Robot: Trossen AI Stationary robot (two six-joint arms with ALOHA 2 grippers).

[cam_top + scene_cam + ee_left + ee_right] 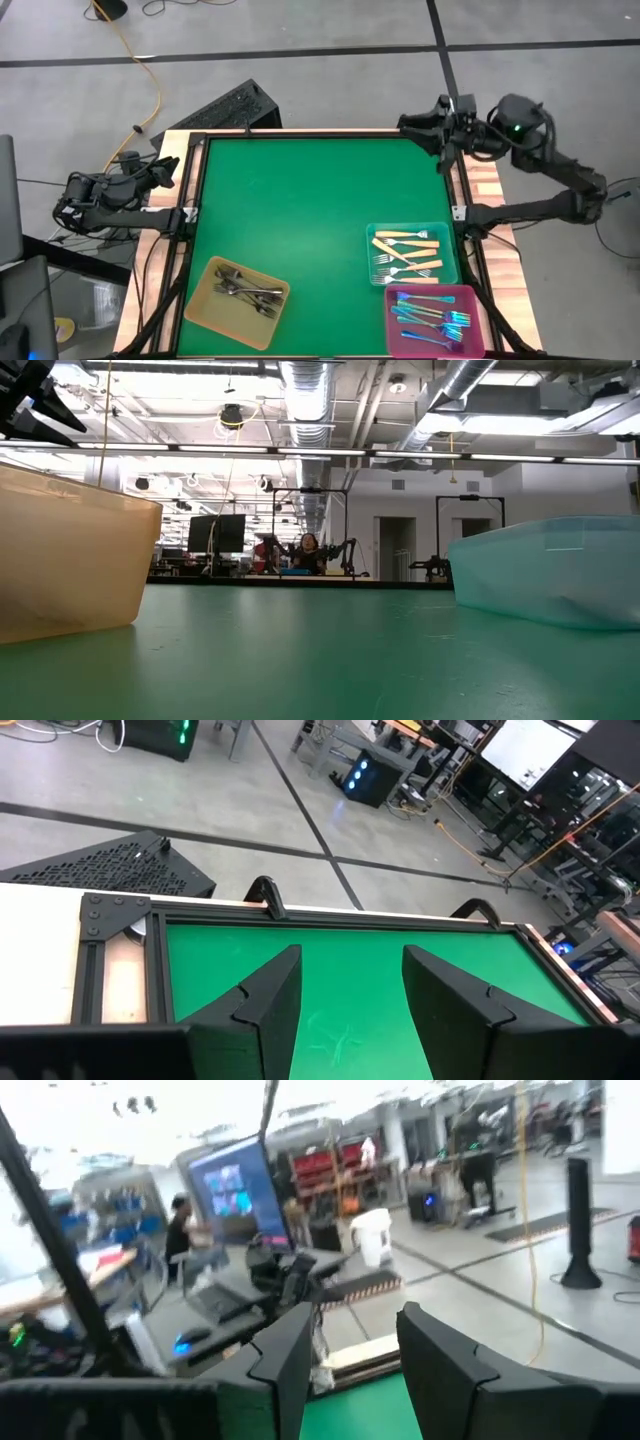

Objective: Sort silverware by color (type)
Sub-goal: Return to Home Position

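From worktop height I get only part of the yellow tray (70, 560). The picture's left edge cuts it, and its cloudy wall hides whatever lies inside. The teal tray (550, 570) runs off the right edge and shows its contents only as a faint smear. From above, the dark-grey forks (243, 290) lie heaped over one another, so I cannot count them, and the blue-purple forks (430, 315) overlap the same way. Through the right wrist camera, a person (180, 1230) at a desk is no more than a dark shape, and I cannot read the screen (232, 1190) beside them.
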